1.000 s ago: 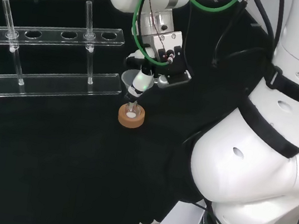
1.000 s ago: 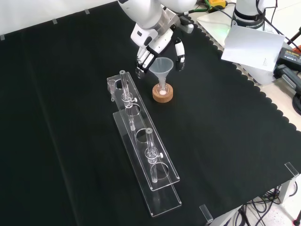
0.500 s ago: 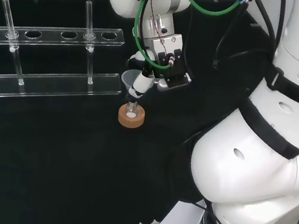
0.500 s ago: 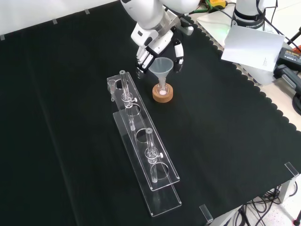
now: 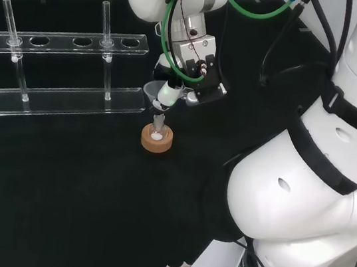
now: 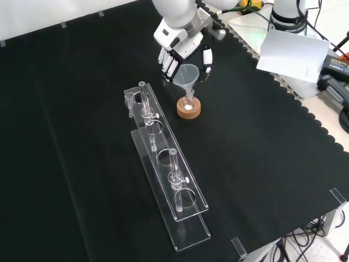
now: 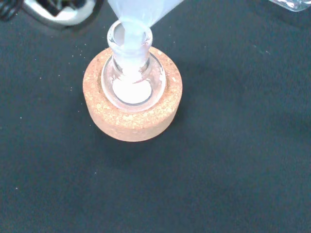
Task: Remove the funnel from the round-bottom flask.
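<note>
Funnel (image 6: 187,75) sits gripped at its cone between the fingers and thumb of the hand (image 6: 182,48), its stem still inside the neck of the round-bottom flask (image 6: 188,103) directly below the palm. Judgement: lift should run straight up along the neck axis until the stem tip clears the rim; any sideways drift could tip the flask off its cork ring (image 6: 188,107). Wrist view confirms stem (image 7: 130,44) within the neck and white contents at the flask bottom. Farther out, beyond the fingers, the front view shows the clear test tube rack (image 6: 163,180) well apart from the flask.
</note>
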You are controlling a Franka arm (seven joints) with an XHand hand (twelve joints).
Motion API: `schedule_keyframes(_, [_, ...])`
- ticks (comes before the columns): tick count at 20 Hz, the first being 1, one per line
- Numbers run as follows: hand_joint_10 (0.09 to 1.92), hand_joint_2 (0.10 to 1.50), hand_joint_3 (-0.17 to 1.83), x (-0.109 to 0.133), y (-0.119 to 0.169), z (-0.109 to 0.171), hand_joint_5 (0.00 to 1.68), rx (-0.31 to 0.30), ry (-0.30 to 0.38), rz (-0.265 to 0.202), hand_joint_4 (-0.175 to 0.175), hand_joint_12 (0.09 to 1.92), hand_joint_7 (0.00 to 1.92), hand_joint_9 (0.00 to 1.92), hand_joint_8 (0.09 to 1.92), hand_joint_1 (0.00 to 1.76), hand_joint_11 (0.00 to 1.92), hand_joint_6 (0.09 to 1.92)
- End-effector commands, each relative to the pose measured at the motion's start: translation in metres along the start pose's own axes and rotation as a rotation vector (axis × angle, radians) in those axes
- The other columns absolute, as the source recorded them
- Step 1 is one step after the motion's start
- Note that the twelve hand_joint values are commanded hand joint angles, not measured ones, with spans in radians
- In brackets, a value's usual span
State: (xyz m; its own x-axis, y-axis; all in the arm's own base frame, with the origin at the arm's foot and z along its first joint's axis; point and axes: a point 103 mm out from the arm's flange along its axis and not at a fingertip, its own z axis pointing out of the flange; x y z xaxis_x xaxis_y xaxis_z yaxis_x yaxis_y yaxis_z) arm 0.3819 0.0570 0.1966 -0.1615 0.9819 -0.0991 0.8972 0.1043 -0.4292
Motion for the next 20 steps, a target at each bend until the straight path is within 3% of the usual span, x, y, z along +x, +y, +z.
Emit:
schedule_keyframes(1, [0.43,0.77,0.53,-0.002,-0.005,0.000,0.73,-0.055,-0.056,0.011,-0.002,1.16,0.62,0.85,0.65,0.88,0.71,0.52])
schedule_keyframes(20, [0.41,0.77,0.54,0.004,-0.049,-0.046,0.89,-0.152,-0.098,0.032,0.028,1.11,0.68,0.94,0.66,0.91,0.79,0.68])
